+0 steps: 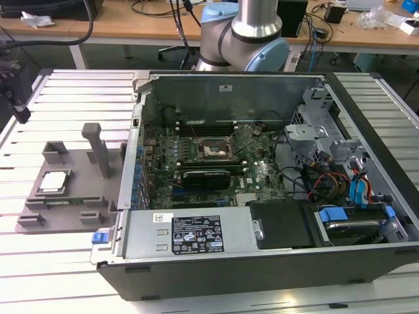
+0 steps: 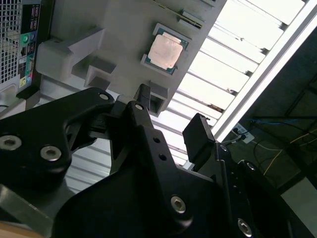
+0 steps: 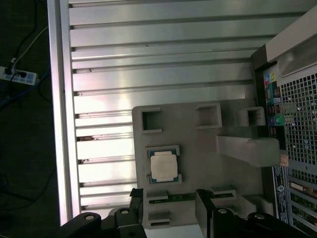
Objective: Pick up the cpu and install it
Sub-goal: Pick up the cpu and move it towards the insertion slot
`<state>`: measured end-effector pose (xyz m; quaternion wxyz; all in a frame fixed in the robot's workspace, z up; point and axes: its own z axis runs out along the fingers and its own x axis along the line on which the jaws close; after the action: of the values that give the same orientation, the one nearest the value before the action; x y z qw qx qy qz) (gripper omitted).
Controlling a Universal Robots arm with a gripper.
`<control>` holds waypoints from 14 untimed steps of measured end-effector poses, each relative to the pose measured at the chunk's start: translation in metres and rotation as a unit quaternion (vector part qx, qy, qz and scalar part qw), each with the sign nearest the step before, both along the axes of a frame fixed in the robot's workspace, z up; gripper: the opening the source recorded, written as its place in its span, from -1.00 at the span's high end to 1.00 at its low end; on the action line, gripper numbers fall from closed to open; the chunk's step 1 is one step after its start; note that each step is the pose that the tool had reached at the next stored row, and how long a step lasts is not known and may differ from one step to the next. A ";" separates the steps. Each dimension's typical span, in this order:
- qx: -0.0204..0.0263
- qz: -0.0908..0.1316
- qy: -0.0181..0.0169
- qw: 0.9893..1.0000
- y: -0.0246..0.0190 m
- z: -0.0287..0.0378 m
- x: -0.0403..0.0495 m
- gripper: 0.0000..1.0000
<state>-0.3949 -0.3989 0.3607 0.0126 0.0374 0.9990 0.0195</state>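
**Item: cpu** (image 3: 164, 166). Small flat square chip lying face up, with a pale silver metal top and a thin green-edged rim around it. Being square, it has no long axis to report. In the first wrist view its edges run parallel to the edges of its seat.

**Location:** seated in a shallow square recess of a grey fixture plate (image 3: 198, 148), which rests on a slatted metal table (image 3: 163, 49). The cpu lies beyond the fingertips of the gripper (image 3: 169, 201), roughly in line with the gap between them and clear of both.

**Gripper:** released. Its two black fingers (image 3: 137, 203) stand apart with nothing between them. In the second wrist view the gripper (image 2: 171, 113) hangs above the plate, and the cpu (image 2: 165, 51) sits past its tips, untouched.

**Exterior view:**
- The cpu (image 1: 54, 182) sits on the fixture plate (image 1: 72, 163).
- An open computer case (image 1: 262, 261) lies beside the plate, on the exterior view's right.
- Inside the case are a green board, a dark square socket (image 1: 213, 152) and a long black card (image 1: 206, 176) just beside the socket.
- The robot arm (image 1: 252, 26) rises behind the case.
- A grey post (image 1: 98, 147) stands upright on the plate.

**Wrist views:** both show the case's perforated rear panel (image 3: 302, 124) with coloured ports. The first wrist view shows the post (image 3: 247, 148) lying between the cpu and that panel.
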 end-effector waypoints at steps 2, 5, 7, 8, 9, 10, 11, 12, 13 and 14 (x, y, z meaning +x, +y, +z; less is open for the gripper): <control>0.000 0.000 0.000 1.000 0.0000 -0.0005 0.0000 -0.08; 0.000 0.000 0.000 1.000 0.0000 -0.0014 0.0000 -0.08; 0.000 0.000 0.000 1.000 0.0000 -0.0017 0.0000 -0.08; 0.000 0.000 0.000 1.000 0.0000 -0.0021 0.0000 -0.08; 0.000 0.000 0.000 1.000 0.0000 -0.0026 0.0000 -0.08; 0.000 0.000 0.000 1.000 0.0000 -0.0029 0.0000 -0.08; 0.000 0.000 0.000 1.000 0.0000 -0.0033 0.0000 -0.08; 0.000 0.000 0.000 1.000 0.0000 -0.0036 0.0000 -0.08; 0.000 0.000 0.000 1.000 0.0000 -0.0038 0.0000 -0.08; 0.000 0.000 0.000 1.000 0.0000 -0.0041 0.0000 -0.08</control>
<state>-0.3949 -0.3989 0.3567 0.0125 0.0374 0.9990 0.0195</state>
